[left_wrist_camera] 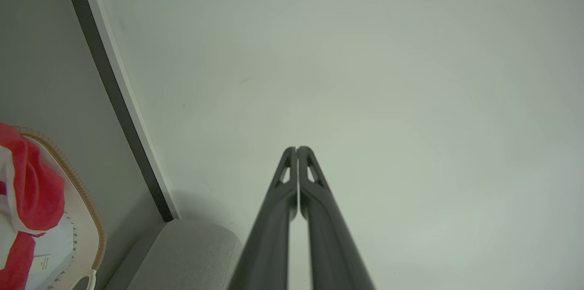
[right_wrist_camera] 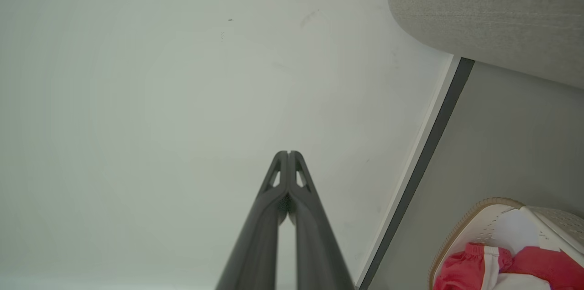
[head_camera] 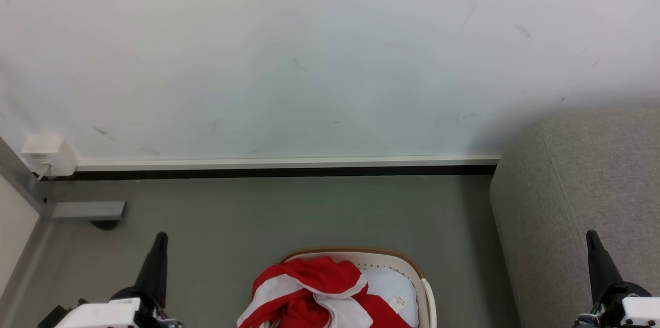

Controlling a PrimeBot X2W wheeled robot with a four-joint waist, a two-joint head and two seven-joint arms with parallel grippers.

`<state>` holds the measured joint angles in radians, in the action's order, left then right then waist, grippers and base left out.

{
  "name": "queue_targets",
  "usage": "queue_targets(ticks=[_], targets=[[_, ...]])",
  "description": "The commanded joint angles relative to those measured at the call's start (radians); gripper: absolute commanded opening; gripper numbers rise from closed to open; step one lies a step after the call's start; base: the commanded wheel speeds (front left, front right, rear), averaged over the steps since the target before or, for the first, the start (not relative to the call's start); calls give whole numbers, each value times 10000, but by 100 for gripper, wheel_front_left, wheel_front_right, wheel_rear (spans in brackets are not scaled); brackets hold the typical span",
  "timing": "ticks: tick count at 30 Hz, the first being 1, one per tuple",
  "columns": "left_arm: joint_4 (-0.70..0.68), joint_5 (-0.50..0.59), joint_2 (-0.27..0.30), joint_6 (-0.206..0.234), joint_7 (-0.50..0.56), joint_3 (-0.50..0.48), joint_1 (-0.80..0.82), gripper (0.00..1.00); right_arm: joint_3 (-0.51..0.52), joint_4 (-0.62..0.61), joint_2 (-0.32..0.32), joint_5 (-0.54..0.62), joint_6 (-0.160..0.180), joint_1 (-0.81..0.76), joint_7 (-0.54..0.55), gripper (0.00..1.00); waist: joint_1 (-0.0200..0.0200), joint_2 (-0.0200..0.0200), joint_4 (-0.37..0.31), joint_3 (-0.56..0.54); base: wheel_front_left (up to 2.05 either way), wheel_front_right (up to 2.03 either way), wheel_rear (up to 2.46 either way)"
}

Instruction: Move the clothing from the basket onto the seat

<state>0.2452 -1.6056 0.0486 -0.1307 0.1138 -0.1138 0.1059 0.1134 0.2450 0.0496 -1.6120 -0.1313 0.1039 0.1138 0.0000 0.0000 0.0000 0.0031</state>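
The red-and-white clothing [head_camera: 309,292] lies heaped in the cream basket [head_camera: 427,292] with a brown rim, on the floor at the bottom centre of the head view. A pale bluish-white pad [head_camera: 392,287] lies under it. The grey seat [head_camera: 577,204] stands to the right of the basket. My left gripper [head_camera: 161,238] is shut at the lower left, well left of the basket, holding nothing. My right gripper [head_camera: 591,235] is shut at the lower right, in front of the seat. In the wrist views the left gripper [left_wrist_camera: 296,148] and right gripper [right_wrist_camera: 288,153] point at the wall with tips touching.
A pale wall [head_camera: 309,60] with a white skirting [head_camera: 289,162] runs behind the basket. A white socket box [head_camera: 49,155] sits at the left, above a grey metal foot [head_camera: 87,210]. Grey floor [head_camera: 309,214] lies between the wall and the basket.
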Motion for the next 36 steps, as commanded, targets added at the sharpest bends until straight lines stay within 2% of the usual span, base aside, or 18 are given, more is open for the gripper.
queue_targets(ticks=[1, 36], targets=[[-34, -142, 83, -18, 13, 1, 100, 0, 24, -31, 19, 33, 27, 152, 2, 0, 0, 0, 0, 0, 0, 0, 0], [-34, -142, 83, -18, 12, 1, 100, 0, 24, -31, 19, 33, 27, 152, 2, 0, 0, 0, 0, 0, 0, 0, 0]])
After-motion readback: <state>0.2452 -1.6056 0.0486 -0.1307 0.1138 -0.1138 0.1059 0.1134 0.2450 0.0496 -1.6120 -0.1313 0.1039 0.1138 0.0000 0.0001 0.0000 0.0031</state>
